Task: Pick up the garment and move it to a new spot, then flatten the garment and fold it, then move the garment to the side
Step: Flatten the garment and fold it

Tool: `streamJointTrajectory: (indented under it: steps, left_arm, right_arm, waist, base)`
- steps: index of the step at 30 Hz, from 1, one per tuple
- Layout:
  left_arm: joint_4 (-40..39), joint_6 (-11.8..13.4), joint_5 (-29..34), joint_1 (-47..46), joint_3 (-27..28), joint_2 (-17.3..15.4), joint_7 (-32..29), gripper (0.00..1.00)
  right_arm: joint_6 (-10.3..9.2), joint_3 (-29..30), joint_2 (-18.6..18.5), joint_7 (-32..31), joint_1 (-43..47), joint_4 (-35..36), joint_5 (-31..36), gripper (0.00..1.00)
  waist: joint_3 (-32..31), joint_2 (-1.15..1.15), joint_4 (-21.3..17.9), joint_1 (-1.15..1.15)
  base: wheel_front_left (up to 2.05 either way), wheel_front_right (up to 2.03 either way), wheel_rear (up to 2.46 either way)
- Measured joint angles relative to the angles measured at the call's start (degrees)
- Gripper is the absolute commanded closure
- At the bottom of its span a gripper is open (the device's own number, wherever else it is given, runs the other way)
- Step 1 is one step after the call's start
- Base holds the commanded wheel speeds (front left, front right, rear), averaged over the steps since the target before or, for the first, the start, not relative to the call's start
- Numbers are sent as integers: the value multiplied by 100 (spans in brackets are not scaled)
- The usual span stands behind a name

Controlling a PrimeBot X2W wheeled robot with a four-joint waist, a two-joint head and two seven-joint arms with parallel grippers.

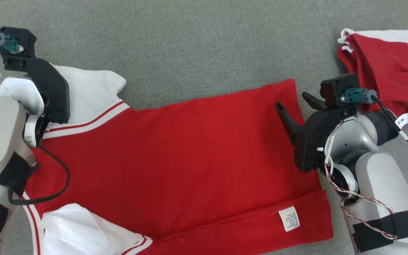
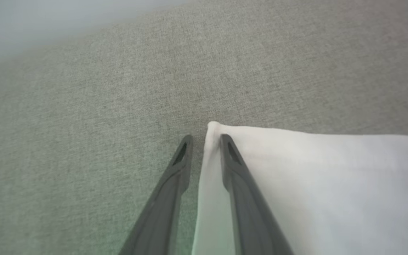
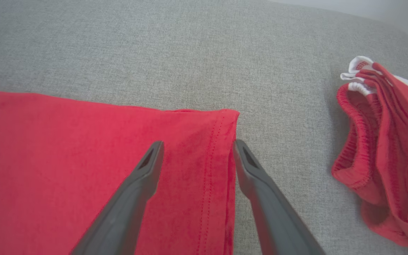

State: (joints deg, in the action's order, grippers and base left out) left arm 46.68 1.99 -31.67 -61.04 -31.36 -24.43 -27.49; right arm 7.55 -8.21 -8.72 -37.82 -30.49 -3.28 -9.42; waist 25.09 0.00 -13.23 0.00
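My left gripper (image 2: 205, 141) is closing on the white sleeve (image 2: 296, 170) at nine o'clock, my right gripper (image 3: 197, 148) is straddling, spread and empty, the red garment's (image 1: 175, 141) three o'clock hem, readying a two-corner fold.

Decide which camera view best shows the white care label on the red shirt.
The head view: the care label lies in plain sight on the shirt's folded lower strip, near its hem. The right wrist view shows the hem corner without it; the left wrist view shows a white sleeve.
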Motion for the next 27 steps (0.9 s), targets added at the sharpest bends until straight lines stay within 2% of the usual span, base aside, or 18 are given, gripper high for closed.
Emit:
streamJointTrajectory:
  steps: [1, 2, 4, 8, 11, 16, 21, 27]
  left_arm:
    - [14, -9, -8, 1, -9, -2, -9, 75]
    - [13, -77, -32, 3, -8, -1, -15, 100]
    - [-9, -194, -159, 21, 46, 24, 3, 100]
    - [-76, -260, -271, 87, 105, -12, 158, 100]
    - [-160, -311, -310, 84, 160, -47, 269, 100]
    - [-453, -555, -403, -9, 162, -175, 166, 100]
    - [-659, -577, -443, -5, 176, -322, 88, 100]
    - [-832, -493, -482, 2, 179, -323, 34, 100]
  right_arm:
    - [0, -9, 1, -2, 0, -5, 1, 0]
    - [0, -20, 5, -7, -1, -5, 0, 0]
    - [0, -31, 14, -24, -8, -2, 0, 0]
    - [0, -31, 23, -21, -39, -36, 0, 0]
    - [0, 166, -27, -54, -144, -68, 183, 0]
    - [0, 595, -140, -324, -274, -51, 605, 0]
    - [0, 731, -138, -376, -432, -130, 673, 0]
    - [0, 460, -164, -564, -710, -389, 583, 0]
  waist:
    - [-12, 0, -1, 0]
    - [-19, 0, -6, 0]
    - [-11, 0, -13, 0]
    - [37, 0, -1, 0]
    - [85, 0, 42, 0]
    - [205, 0, 124, 1]
    - [268, 0, 212, 0]
    - [307, 0, 236, 0]
  base:
    - [0, 0, 0]
    - [0, 0, 0]
    - [0, 0, 0]
    - [0, 0, 0]
    - [0, 0, 0]
    - [0, 0, 0]
    - [0, 0, 0]
    - [0, 0, 0]
